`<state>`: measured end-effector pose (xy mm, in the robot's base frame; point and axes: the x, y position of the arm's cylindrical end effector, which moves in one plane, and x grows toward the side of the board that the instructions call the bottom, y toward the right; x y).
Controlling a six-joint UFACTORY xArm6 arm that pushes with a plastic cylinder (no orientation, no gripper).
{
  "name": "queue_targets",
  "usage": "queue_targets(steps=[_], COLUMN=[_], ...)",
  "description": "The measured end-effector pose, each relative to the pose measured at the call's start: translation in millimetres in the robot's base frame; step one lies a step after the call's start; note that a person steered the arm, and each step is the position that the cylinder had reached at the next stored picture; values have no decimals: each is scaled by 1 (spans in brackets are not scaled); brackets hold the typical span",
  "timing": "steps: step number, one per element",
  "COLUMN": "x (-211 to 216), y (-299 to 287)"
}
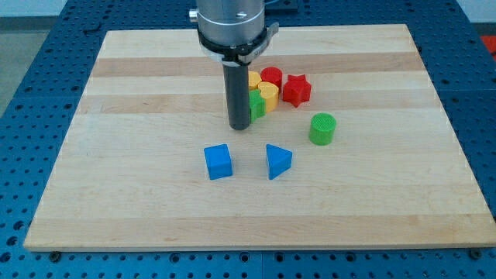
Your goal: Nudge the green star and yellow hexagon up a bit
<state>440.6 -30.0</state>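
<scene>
pale wooden board (139, 155) on blue pegboard (31, 116); my tip (239, 126) beside green star (256, 105).

The rod (238, 93) hides the left edge of the green star (256, 105); the arm's mount (232, 23) is cut off at the view's top.

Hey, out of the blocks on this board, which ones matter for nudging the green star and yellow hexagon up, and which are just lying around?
Job:
green star, partly hidden by the rod
yellow hexagon
my tip, at the star's lower left

Lying about:
red star
red cylinder
another yellow block, shape unclear
green cylinder
blue cube
blue triangle
</scene>
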Motion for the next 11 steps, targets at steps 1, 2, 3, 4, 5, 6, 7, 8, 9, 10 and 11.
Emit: queue_targets(steps=[1,2,3,4,5,6,7,8,9,10,11], x=[24,30,29,28,23,14,9,3,-9,-19,-21], y=[2,22,37,38,38,30,17,5,0,-9,-14])
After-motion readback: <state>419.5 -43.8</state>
